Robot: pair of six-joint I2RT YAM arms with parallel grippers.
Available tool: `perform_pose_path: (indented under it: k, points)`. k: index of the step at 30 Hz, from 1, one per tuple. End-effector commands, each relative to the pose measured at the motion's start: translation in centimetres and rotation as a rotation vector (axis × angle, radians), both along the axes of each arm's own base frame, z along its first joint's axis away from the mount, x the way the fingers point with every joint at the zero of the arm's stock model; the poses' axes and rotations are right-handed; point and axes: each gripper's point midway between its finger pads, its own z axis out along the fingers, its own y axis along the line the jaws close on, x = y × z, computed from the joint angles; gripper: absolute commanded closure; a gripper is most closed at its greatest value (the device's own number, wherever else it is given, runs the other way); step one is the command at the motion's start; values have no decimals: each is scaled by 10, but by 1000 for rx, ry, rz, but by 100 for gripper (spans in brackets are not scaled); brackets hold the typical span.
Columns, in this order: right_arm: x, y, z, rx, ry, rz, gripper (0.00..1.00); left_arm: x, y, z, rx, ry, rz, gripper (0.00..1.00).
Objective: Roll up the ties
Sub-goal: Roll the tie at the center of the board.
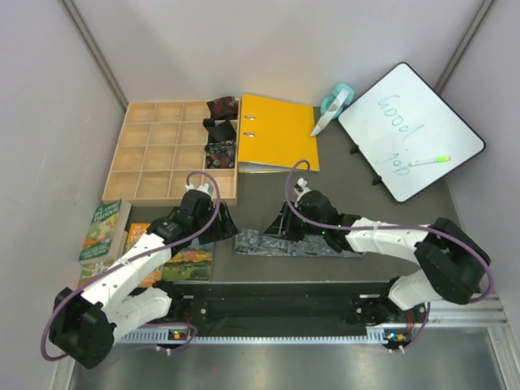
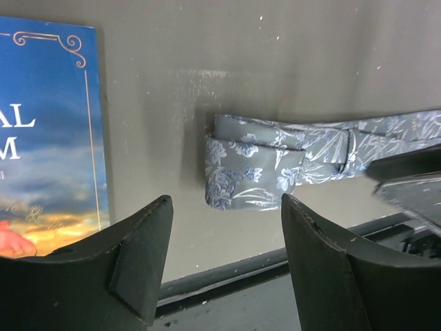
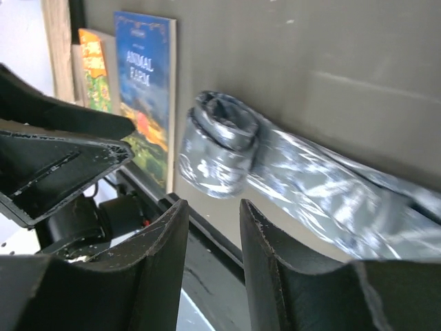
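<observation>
The dark table (image 1: 268, 199) carries a wooden compartment tray (image 1: 154, 154) at its far left, with small tie rolls (image 1: 221, 130) in the tray's right column. The silvery grey-blue tie (image 1: 296, 244) lies flat near the front edge, its left end wound into a loose roll. The left gripper (image 2: 226, 203) stands near that roll, jaws wide apart and empty. The right gripper (image 3: 212, 205) is also near it, jaws narrowly parted and holding nothing.
</observation>
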Motion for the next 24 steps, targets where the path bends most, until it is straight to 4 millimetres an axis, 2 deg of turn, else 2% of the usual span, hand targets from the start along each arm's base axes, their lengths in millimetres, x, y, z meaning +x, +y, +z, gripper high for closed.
perform_pose_path:
  k: [1,13,18,24]
  points:
    - [6,36,29,123,-33,47,64,13,-10,9,-97,-70,-30,32]
    - [11,56,1,92,27,76,65,18,-7,-2,-149,-64,-33,35]
    - [8,58,-12,82,48,88,68,18,-8,-4,-158,-63,-38,35]
    - [7,56,-18,75,51,86,68,16,-9,-14,-158,-44,-42,36]
